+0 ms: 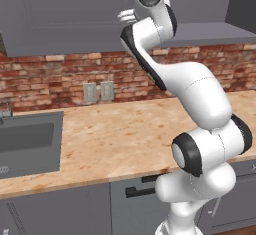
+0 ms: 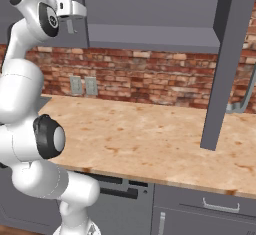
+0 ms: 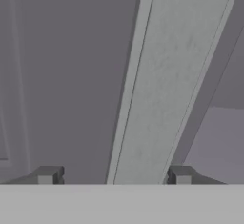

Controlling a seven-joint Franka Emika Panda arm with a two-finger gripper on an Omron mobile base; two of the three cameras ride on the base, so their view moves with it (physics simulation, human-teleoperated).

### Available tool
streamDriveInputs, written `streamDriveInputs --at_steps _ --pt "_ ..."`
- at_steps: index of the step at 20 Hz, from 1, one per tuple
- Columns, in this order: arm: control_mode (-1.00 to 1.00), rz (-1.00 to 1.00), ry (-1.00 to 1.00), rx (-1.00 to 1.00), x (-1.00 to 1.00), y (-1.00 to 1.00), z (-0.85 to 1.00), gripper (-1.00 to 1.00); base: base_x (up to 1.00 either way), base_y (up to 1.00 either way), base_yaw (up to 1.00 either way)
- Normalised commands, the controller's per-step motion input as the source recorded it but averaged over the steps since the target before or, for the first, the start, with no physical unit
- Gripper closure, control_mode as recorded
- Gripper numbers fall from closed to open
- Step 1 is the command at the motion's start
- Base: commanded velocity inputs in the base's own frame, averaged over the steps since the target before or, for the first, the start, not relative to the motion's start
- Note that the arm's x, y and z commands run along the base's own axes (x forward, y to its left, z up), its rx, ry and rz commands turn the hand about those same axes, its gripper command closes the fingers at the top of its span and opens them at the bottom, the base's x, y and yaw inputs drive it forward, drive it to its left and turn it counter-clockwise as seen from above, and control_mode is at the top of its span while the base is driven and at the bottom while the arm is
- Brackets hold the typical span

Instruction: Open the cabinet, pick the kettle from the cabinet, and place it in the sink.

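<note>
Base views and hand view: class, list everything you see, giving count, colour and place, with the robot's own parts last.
cabinet: one, dark grey, above the counter, right door swung open
bar handles: two, light grey, one on each cabinet door
brick wall: one, red-brown, behind the counter
outlets: two, grey, side by side on the brick wall
counter: one, mottled beige, below the brick wall
sink: one, dark grey, set in the counter, to the arm's left
lower cabinets: several, grey, under the counter
arm: one, white with dark joints, reaching up to the cabinet
gripper: one, open, fingertips either side of a bar handle
</note>
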Motion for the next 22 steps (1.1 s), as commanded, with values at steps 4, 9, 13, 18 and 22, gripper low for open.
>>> streamDriveInputs --at_steps 4,9,13,18,22 --pt "-1.00 -0.07 0.00 0.00 0.27 0.15 -0.01 1.00 0.00 0.00 0.00" --pt "-1.00 -0.07 0.00 0.00 0.15 0.22 -0.01 1.00 0.00 0.00 0.00" --pt "-1.00 0.00 0.00 0.02 0.01 0.17 -0.03 1.00 0.00 0.00 0.00" --pt "-1.00 0.01 -0.01 0.06 -0.14 0.19 -0.02 1.00 0.00 0.00 0.00" --pt "-1.00 0.05 -0.05 0.06 -0.30 0.22 0.00 1.00 0.00 0.00 0.00"
